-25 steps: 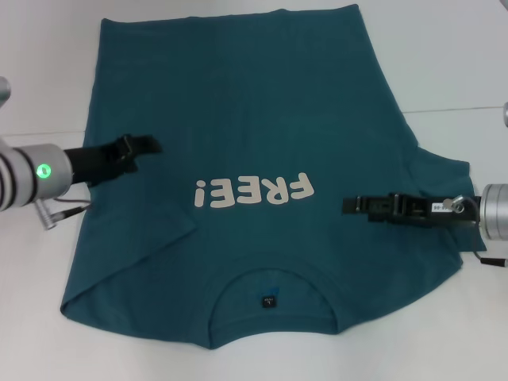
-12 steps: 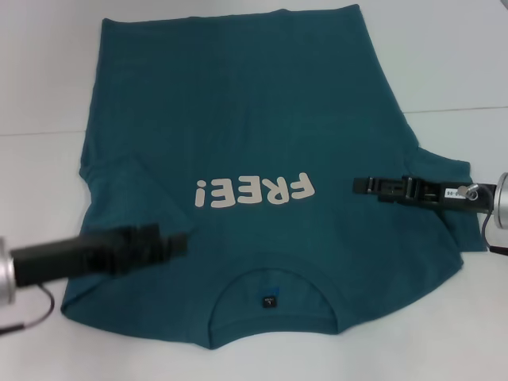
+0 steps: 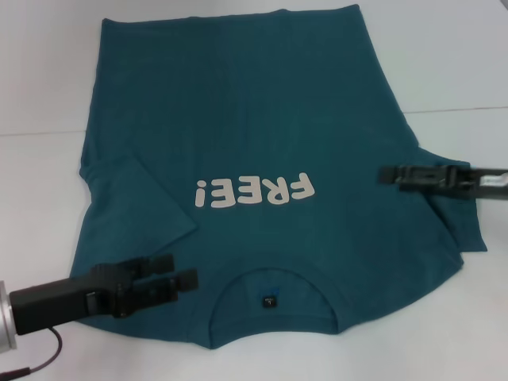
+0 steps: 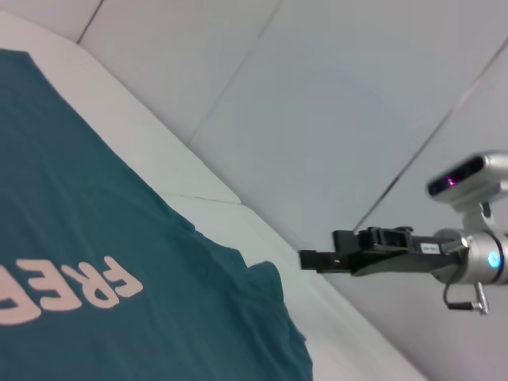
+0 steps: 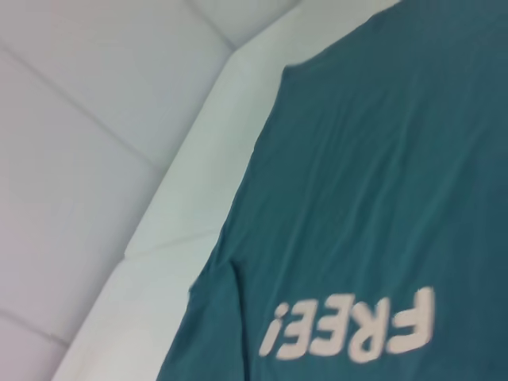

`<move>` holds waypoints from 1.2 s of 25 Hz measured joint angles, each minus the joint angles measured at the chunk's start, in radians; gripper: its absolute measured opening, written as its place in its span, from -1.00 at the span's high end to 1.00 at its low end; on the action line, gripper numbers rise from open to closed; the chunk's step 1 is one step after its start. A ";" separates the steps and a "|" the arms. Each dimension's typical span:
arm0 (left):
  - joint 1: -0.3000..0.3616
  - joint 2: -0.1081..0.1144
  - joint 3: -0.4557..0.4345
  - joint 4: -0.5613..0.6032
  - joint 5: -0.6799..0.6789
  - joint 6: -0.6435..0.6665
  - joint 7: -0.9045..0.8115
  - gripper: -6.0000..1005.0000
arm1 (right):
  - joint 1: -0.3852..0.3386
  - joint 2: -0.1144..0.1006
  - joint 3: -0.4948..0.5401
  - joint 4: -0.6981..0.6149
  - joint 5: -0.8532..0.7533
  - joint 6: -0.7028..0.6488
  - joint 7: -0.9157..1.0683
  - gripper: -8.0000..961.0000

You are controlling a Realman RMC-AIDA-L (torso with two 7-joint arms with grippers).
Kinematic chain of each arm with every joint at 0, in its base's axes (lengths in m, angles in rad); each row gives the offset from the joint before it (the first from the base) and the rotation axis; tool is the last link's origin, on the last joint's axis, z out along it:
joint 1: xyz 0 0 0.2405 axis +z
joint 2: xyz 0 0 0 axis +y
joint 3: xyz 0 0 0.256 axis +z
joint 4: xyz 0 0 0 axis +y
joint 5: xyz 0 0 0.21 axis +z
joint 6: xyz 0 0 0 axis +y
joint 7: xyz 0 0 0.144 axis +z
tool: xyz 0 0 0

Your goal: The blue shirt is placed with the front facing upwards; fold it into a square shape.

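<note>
Nearest the robot, the left gripper hangs low over the shirt's shoulder area just beside the collar, its two fingers parted wide with nothing between them. That round collar carries a small dark tag and lies at the near edge of the blue shirt, a large dark teal short-sleeved T-shirt spread front-up on the white table. Off-white rounded "FREE!" lettering crosses the chest and reads upside down from the head camera. The left sleeve is folded inward onto the body, giving that side a nearly straight edge; the right sleeve still spreads outward toward the table's right side. Above that sleeve, near mid-depth, the right gripper reaches in from the right edge; its fingers are parted. The shirt's long axis runs away from the robot, collar near and hem far. Bare white table lies open on both sides of the torso and beyond the hem.
</note>
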 joint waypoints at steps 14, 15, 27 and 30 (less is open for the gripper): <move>-0.006 -0.001 -0.128 -0.053 -0.012 0.017 -0.015 -0.59 | -0.110 -0.088 0.138 -0.126 -0.112 -0.018 0.247 -0.49; -0.007 -0.001 -0.128 -0.056 -0.015 0.016 -0.015 -0.59 | -0.110 -0.088 0.154 -0.126 -0.137 -0.001 0.281 -0.48; -0.008 -0.001 -0.130 -0.069 -0.018 0.001 -0.013 -0.59 | 0.014 -0.089 0.142 -0.082 -0.403 0.154 0.421 -0.36; -0.010 0.000 -0.131 -0.073 -0.027 0.000 -0.013 -0.59 | 0.048 -0.084 0.141 -0.075 -0.463 0.177 0.421 -0.37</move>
